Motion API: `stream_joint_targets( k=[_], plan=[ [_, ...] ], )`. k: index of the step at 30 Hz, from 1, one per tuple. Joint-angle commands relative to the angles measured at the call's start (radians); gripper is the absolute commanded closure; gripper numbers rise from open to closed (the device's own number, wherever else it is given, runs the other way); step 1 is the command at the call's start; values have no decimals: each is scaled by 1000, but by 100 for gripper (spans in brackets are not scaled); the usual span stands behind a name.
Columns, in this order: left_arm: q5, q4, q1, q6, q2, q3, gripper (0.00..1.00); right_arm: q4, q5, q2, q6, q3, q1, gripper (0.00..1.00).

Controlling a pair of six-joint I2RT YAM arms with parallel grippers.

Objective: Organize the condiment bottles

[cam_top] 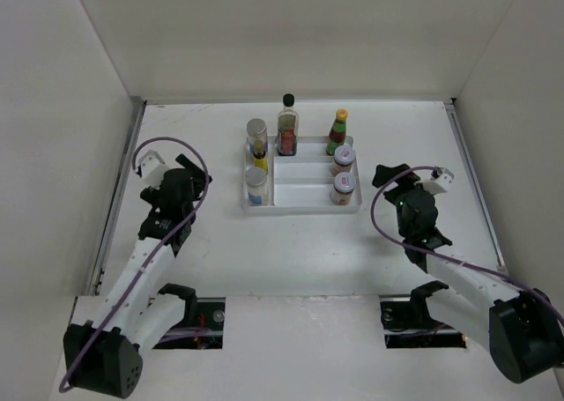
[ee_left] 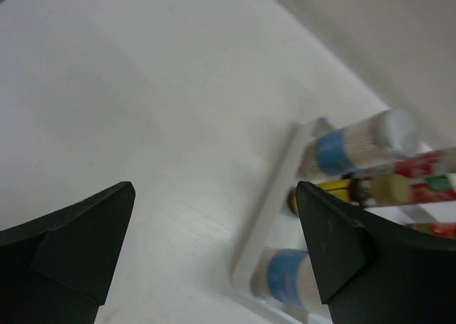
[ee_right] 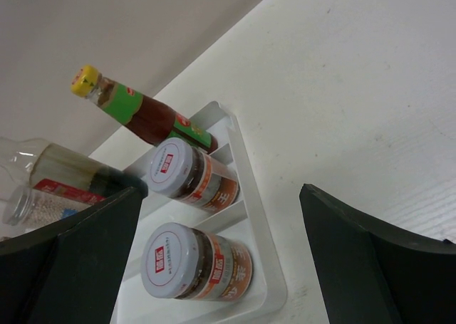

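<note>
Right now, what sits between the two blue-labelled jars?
A tiny yellow bottle stands between the far jar and near jar, seen from the top camera.

light bright, even | shadows faint | blue-labelled jars [ee_left: 340, 150] [ee_left: 288, 278] blurred in left wrist view

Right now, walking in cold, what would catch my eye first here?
The white tray mid-table, packed with upright condiment bottles, draws the eye first; the tall black-capped bottle stands at its far end. On either side sit the left gripper and right gripper, both open and empty.
</note>
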Motion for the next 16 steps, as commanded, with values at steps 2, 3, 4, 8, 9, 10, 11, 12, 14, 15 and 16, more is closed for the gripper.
stream_joint_targets(
  k=[2, 3, 4, 8, 9, 10, 11, 12, 14, 15, 16],
  plan=[
    [276, -190, 228, -159, 25, -62, 0, -12, 58, -6, 8, 48, -13, 0],
    [304, -204, 265, -159, 24, -76, 0, -21, 64, -6, 18, 47, -19, 0],
    [324, -215, 295, -156, 24, -88, 0, -24, 69, -5, 31, 44, -25, 0],
    [339, -225, 330, -143, 18, -113, 0, -26, 61, 20, 61, 36, -57, 0],
    [336, -219, 326, -140, 18, -113, 0, -27, 59, 34, 57, 44, -57, 0],
    [336, -213, 323, -140, 19, -108, 0, -32, 58, 49, 51, 54, -57, 0],
    [336, -202, 319, -140, 22, -105, 0, -46, 55, 61, 45, 68, -57, 0],
    [336, -193, 311, -139, 22, -100, 0, -62, 52, 70, 45, 79, -57, 0],
    [327, -189, 293, -131, 33, -84, 0, -99, 55, 80, 42, 106, -57, 0],
    [315, -192, 284, -126, 39, -76, 0, -115, 58, 83, 40, 117, -57, 0],
    [301, -186, 271, -123, 36, -74, 0, -127, 62, 84, 40, 131, -59, 0]
  ],
)
